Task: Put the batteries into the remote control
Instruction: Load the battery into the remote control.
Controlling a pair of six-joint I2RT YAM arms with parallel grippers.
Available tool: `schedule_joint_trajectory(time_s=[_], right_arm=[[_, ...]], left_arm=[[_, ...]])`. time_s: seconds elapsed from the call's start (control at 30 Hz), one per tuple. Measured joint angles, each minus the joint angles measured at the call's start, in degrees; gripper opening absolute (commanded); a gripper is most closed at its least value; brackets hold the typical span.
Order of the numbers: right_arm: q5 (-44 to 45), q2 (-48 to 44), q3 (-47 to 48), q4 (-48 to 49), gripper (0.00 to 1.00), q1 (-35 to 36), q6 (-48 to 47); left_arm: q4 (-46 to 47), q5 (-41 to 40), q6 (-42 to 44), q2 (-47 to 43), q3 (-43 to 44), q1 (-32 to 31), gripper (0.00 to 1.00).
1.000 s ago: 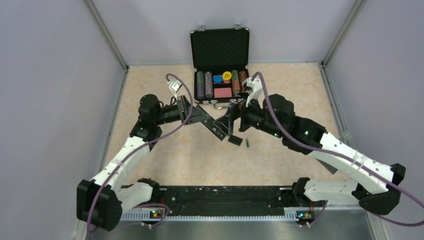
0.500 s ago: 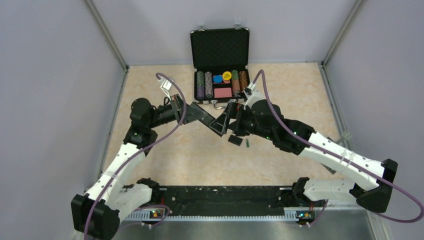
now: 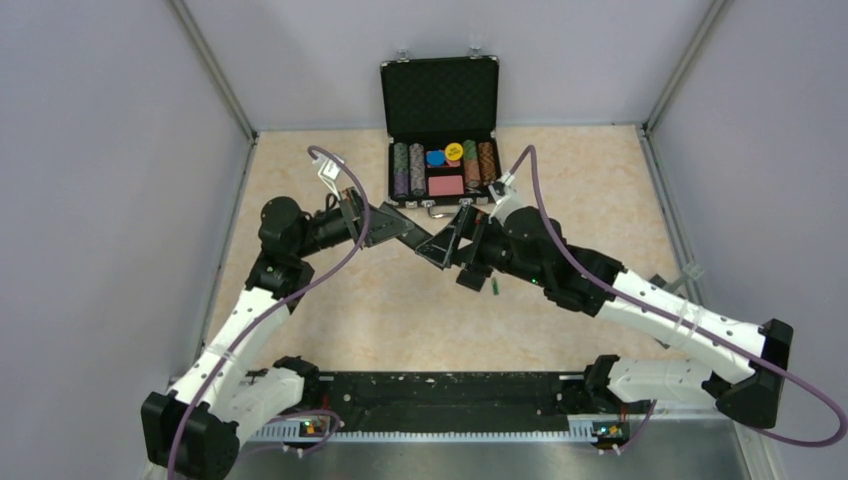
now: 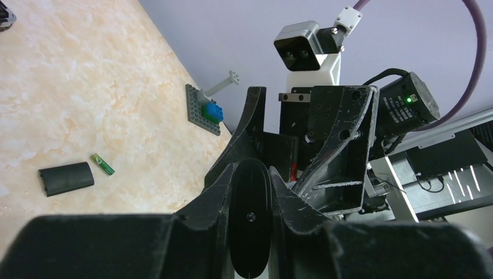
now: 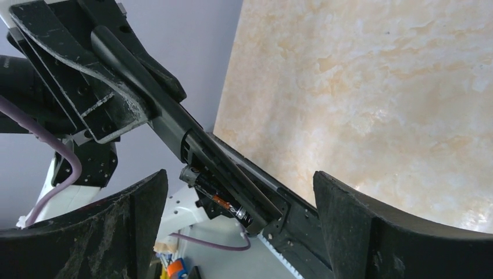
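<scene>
Hidden, top view: both wrists crowd together just in front of the chip case. The grip itself is buried under black housings, and the ends of the remote cannot be picked out.
Hidden, left wrist view: the remote control shows end-on only, as a dark oval, with both faces out of sight.
Hidden, right wrist view: the remote's lower end merges into dark structure, so its limit is unclear.
Left gripper: clenched on the remote, one finger pressed to each side of the oval.
Right gripper: released, fingers spread wide. The remote's recess end lies between them and touches neither.
Remote: held off the table, slanting, just in front of the case's front edge.
Recess: open and turned toward the right wrist camera. A small dark cylinder with an orange band sits inside, and I cannot tell if it is a battery.
Loose battery: green, flat on the table, in front of the case and farther from it than the remote.
Cover piece: just beside the loose battery, apart from it.
</scene>
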Motion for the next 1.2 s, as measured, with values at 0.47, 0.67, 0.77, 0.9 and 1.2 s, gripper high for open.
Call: schedule_joint_trajectory(time_s=[0.47, 0.67, 0.77, 0.9, 1.2], right_arm=[[-0.6, -2.1, -3.6, 7.2, 0.79, 0.0, 4.5], [-0.9, -2.1, -3.7, 8.2, 0.67, 0.0, 5.5], [-1.1, -2.1, -3.7, 8.2, 0.60, 0.0, 5.7], [-1.3, -2.0, -4.4, 8.1, 0.50, -0.1, 6.0], [-1.7, -1.7, -4.7, 8.2, 0.43, -0.5, 6.2]], left_arm=[[0.0, 0.2, 0.0, -0.3, 0.0, 0.0, 0.00], [0.0, 0.4, 0.0, -0.5, 0.0, 0.0, 0.00], [0.1, 0.4, 0.0, -0.9, 0.0, 0.0, 0.00], [0.1, 0.4, 0.0, -1.0, 0.0, 0.0, 0.00], [0.0, 0.5, 0.0, -1.0, 0.0, 0.0, 0.00]])
